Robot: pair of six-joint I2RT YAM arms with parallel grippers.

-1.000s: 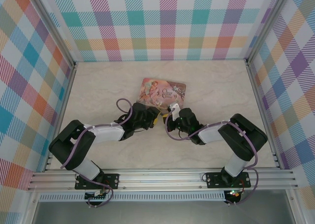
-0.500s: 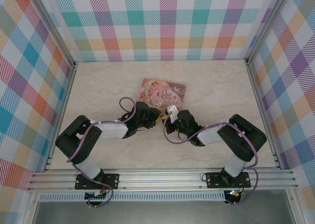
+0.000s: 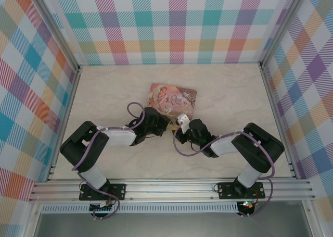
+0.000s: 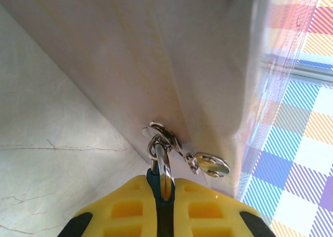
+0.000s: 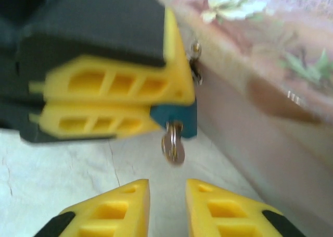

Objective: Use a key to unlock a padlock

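My left gripper (image 4: 164, 195) is shut on the small blue padlock (image 4: 154, 187). Its metal shackle (image 4: 163, 166) pokes out between the yellow fingers, with a key ring (image 4: 161, 133) and a spare key (image 4: 212, 164) hanging from it. In the right wrist view the padlock (image 5: 179, 114) sits at the tip of the left gripper's fingers (image 5: 114, 86). The key (image 5: 173, 143) juts from its end face. My right gripper (image 5: 167, 187) stands open just short of the key, not touching it. In the top view both grippers (image 3: 165, 125) (image 3: 178, 131) meet by the tin's front edge.
The pink pictured tin (image 3: 174, 96) lies flat just behind the two grippers, and its side wall (image 5: 260, 75) is close on the right of the padlock. Marble tabletop (image 3: 104, 91) stretches to checked walls on three sides.
The left arm has moved only slightly and is still by the tin's front edge. The right gripper has shifted slightly and now faces the padlock closely.
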